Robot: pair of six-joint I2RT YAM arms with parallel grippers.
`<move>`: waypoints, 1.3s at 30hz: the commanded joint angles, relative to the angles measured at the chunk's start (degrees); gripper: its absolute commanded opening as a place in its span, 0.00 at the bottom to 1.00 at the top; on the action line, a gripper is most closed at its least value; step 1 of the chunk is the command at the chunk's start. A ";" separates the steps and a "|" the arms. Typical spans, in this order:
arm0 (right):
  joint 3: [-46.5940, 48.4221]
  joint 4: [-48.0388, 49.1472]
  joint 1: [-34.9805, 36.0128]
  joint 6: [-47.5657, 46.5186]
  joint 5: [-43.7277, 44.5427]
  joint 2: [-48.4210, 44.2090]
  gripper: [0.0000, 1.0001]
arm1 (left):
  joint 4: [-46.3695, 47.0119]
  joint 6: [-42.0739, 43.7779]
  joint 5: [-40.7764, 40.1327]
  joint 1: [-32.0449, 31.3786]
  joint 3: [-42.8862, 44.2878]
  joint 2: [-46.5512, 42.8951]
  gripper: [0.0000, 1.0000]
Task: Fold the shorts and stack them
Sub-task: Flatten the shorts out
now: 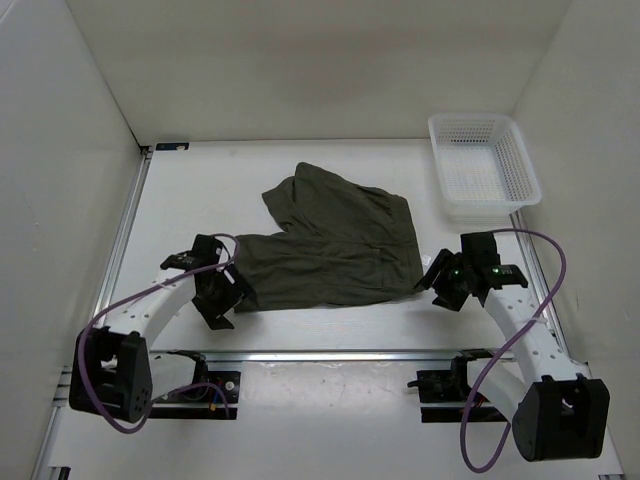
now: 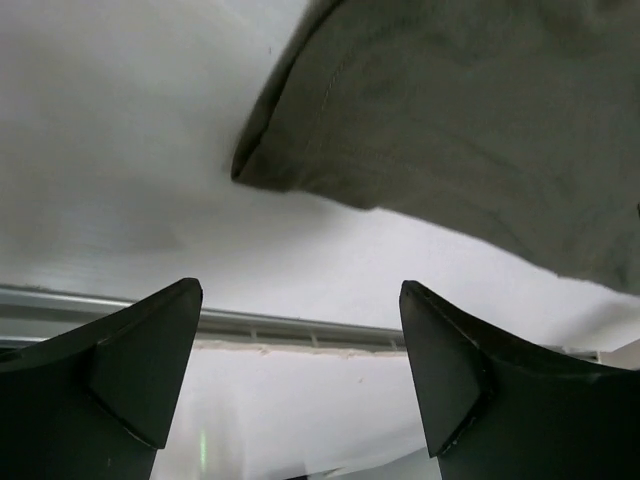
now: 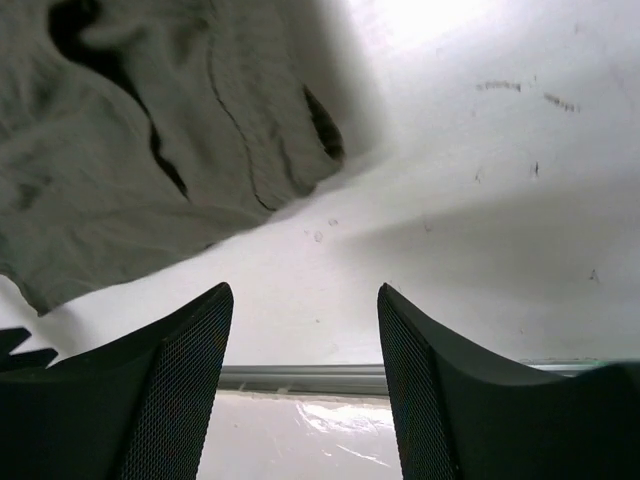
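Note:
The dark olive-green shorts [image 1: 335, 238] lie spread and wrinkled on the white table, one leg reaching back left. My left gripper [image 1: 226, 297] is open and empty, just beside the shorts' near left corner [image 2: 262, 168]. My right gripper [image 1: 432, 281] is open and empty, just right of the shorts' near right corner [image 3: 150, 170]. Neither gripper touches the fabric.
A white mesh basket [image 1: 483, 166] stands empty at the back right. A metal rail [image 1: 340, 354] runs along the table's near edge and shows in both wrist views [image 2: 300, 328]. White walls enclose the table on left, back and right.

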 commanded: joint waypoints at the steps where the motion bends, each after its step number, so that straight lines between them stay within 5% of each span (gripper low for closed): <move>1: -1.76 -0.09 -0.35 1.05 -2.78 -1.87 0.65 | 4.62 -2.34 -0.51 -0.31 1.16 3.90 0.92; 8: -5.01 3.24 -0.35 2.89 -5.76 -1.26 0.70 | 9.27 -3.66 -6.67 -1.37 4.24 14.62 0.85; 10: -6.24 6.13 -0.35 4.99 -7.08 0.58 0.70 | 9.28 -3.66 -7.37 -1.98 5.73 16.57 0.61; 13: -9.06 10.00 -0.88 7.02 -8.39 3.21 0.70 | 9.28 -3.66 -7.38 -3.47 7.15 16.58 0.12; 20: -11.00 21.24 -0.88 10.80 -7.53 10.86 0.68 | 9.28 -3.13 -5.80 -3.48 8.29 14.03 0.10; 22: -9.86 23.45 -0.88 10.80 -6.21 13.50 0.60 | 9.28 -2.51 -5.19 -3.48 8.82 12.72 0.10; 23: -8.99 24.94 -0.88 11.33 -4.81 14.73 0.53 | 9.28 -1.99 -5.18 -3.48 9.43 12.71 0.10; 24: -6.10 24.96 -0.88 11.33 -4.02 17.18 0.32 | 9.28 -1.46 -5.18 -3.48 10.30 12.19 0.10; 27: 3.54 20.67 -0.88 7.83 0.19 22.10 0.00 | 8.14 -0.94 -5.18 -3.48 11.98 12.19 0.10; 31: 12.18 13.63 -0.88 2.03 2.06 25.54 0.00 | 6.91 -0.93 -5.18 -3.48 13.12 11.66 0.10; 34: 17.19 8.44 -0.88 -2.81 2.06 31.95 0.24 | 6.91 -0.93 -5.18 -3.48 13.12 12.27 0.10; 39: 14.06 10.18 -0.88 -2.21 1.44 34.26 0.27 | 6.91 -0.40 -5.18 -3.48 13.65 12.89 0.10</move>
